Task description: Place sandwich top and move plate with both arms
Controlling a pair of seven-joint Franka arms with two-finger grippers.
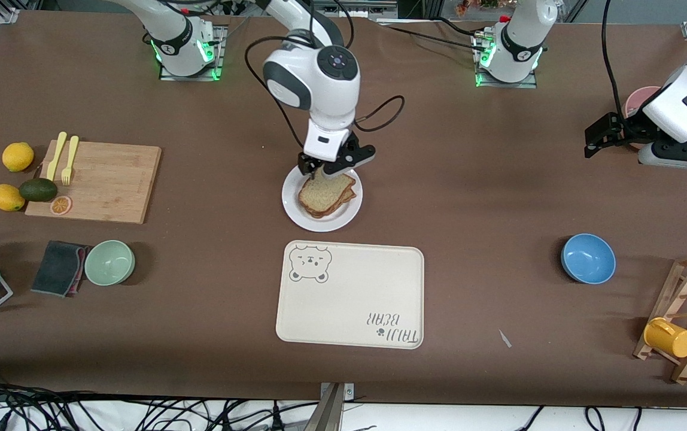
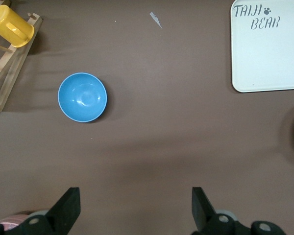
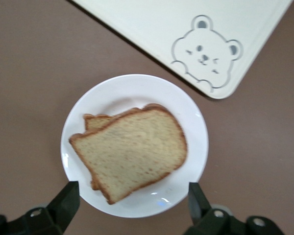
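Note:
The sandwich top (image 1: 324, 191), a light-brown bread slice with darker crust, lies on a lower slice on the round white plate (image 1: 295, 212) in the middle of the table; it also shows in the right wrist view (image 3: 132, 149) on the plate (image 3: 137, 90). My right gripper (image 1: 334, 167) is open and empty well above the plate's edge that lies toward the robot bases; in its wrist view (image 3: 132, 205) the fingers straddle the plate's rim. My left gripper (image 1: 604, 136) is open and empty, waiting over the left arm's end of the table, and shows in its own view (image 2: 135, 208).
A cream bear-print tray (image 1: 349, 296) lies nearer the front camera than the plate. A blue bowl (image 1: 587, 258), a wooden rack with a yellow mug (image 1: 669, 338), a pink dish (image 1: 640, 102), a cutting board (image 1: 101, 179), a green bowl (image 1: 109, 262), lemons and an avocado also stand about.

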